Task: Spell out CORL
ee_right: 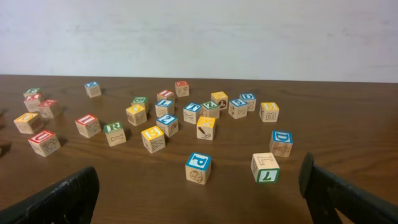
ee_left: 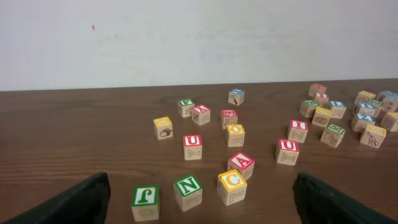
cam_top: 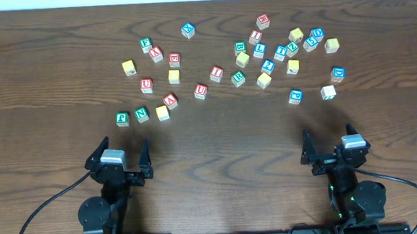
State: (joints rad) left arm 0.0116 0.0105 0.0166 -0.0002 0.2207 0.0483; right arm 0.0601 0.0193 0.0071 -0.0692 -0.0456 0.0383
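Many wooden letter blocks lie scattered across the far half of the brown table point(cam_top: 224, 138). A green J block sits nearest my left gripper point(ee_left: 199, 202), beside a green N block point(ee_left: 188, 191) and a yellow C block. The C block also shows in the overhead view point(cam_top: 162, 112). A green-edged L block point(ee_right: 265, 167) and a blue P block point(ee_right: 198, 167) lie just ahead of my right gripper point(ee_right: 199, 196). A green R block point(ee_right: 114, 132) lies farther left. Both grippers, left point(cam_top: 120, 155) and right point(cam_top: 331, 146), are open, empty and near the front edge.
Red U blocks point(ee_left: 193, 147) point(ee_left: 287, 151) and a red A block point(ee_left: 241, 164) lie beyond the C block. A dense cluster of blocks point(cam_top: 277, 51) sits at the far right. A blue D block point(ee_right: 281, 142) stands behind the L block.
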